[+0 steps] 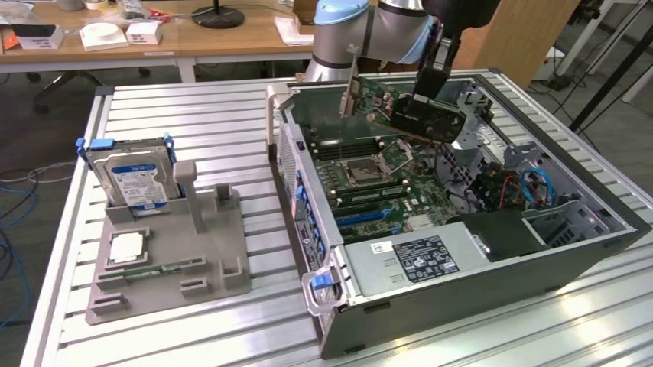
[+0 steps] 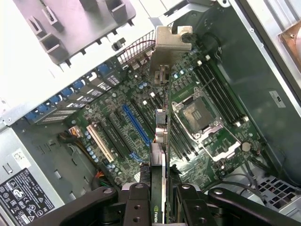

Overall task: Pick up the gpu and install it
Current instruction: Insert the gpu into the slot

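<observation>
While it is clamped between the black fingers of the robot arm's gripper [image 1: 426, 101], the gpu [image 1: 403, 113], a slim green circuit card with a black cooler block and a silver end bracket, is held over the open dark grey computer case [image 1: 571, 252]. In the exterior view the card is seen tilted above the green motherboard [image 1: 383, 180], at the far end of the case. Whether its lower edge touches the board cannot be told.

In the wrist view the gripper [image 2: 162, 190] is closed on the gpu [image 2: 162, 134], which is seen edge-on. The card is lined up between a long blue slot [image 2: 137, 124] and the square silver processor socket [image 2: 200, 115].

At the exterior view's left, well apart from the case, a grey moulded holder [image 1: 209, 264] is set on the slatted aluminium table [image 1: 204, 115]. A silver hard drive with a blue label [image 1: 131, 180] is stood upright in it, and a narrow green memory stick [image 1: 153, 269] is stood on its long edge in it.
</observation>
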